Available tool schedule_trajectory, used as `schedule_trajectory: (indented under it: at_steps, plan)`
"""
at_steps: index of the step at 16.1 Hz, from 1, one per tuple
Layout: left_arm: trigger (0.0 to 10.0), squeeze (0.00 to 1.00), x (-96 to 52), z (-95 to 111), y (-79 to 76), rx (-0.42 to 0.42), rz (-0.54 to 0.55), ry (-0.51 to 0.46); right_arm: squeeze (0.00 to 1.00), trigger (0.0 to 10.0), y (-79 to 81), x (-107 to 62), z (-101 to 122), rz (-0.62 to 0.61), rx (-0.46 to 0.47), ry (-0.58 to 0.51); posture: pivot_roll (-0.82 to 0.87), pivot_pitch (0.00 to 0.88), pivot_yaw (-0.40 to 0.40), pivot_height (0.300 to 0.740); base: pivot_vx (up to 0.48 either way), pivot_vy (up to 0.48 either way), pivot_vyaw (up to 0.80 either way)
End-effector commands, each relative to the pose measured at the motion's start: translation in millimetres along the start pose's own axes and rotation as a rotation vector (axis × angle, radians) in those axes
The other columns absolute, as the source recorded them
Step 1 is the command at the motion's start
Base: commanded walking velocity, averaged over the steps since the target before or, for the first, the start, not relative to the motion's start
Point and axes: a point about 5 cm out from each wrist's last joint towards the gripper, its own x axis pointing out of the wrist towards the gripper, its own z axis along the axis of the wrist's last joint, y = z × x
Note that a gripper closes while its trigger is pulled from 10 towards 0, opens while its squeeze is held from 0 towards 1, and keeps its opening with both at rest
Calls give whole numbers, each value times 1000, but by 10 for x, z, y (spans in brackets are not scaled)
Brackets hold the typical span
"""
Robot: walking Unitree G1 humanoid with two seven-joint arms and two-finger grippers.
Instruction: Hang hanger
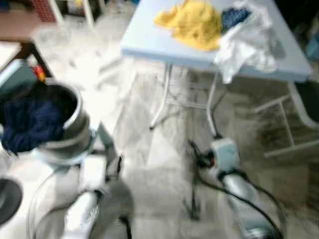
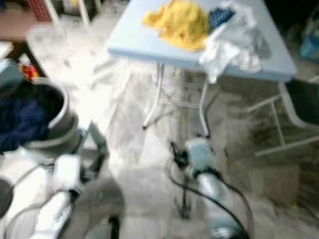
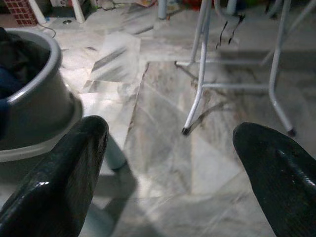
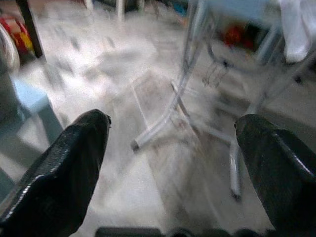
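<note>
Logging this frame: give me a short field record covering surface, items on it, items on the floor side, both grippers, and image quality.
surface: light blue folding table on a marble floor
on table: yellow cloth, white cloth, dark blue cloth
robot's left: grey basin holding dark blue clothing
left gripper: open, nothing held, low over floor
right gripper: open, nothing held
hanger: none made out
quality: motion-blurred

1. A folding table (image 1: 149,42) stands ahead on the floor (image 1: 149,149).
2. Heaped clothes (image 1: 192,22) lie across its middle and right.
3. A basin (image 1: 70,129) holding what seems to be cloth (image 1: 27,122) sits near left.
</note>
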Motion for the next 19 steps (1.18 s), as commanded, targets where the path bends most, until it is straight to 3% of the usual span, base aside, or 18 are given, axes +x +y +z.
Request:
schedule_trajectory:
  at_steps: [1,3,9,19]
  plan:
    - [10000,0,8,51,-76,-10,-30,-20,0,10000,-51,-87,-105,-21,4,44,24,212,-75,740,0,0,0]
    - [10000,0,-12,-10,-19,-22,-13,11,0,10000,-29,-50,-106,-47,51,33,43,222,-67,740,0,133,0]
    - [10000,0,-53,-152,71,-12,-39,84,0,10000,-29,-51,-139,-95,60,47,40,222,-47,740,0,-1,0]
    - [10000,0,111,-440,65,-38,-33,168,0,10000,-162,-112,-178,-169,41,60,10,211,-40,740,0,480,0]
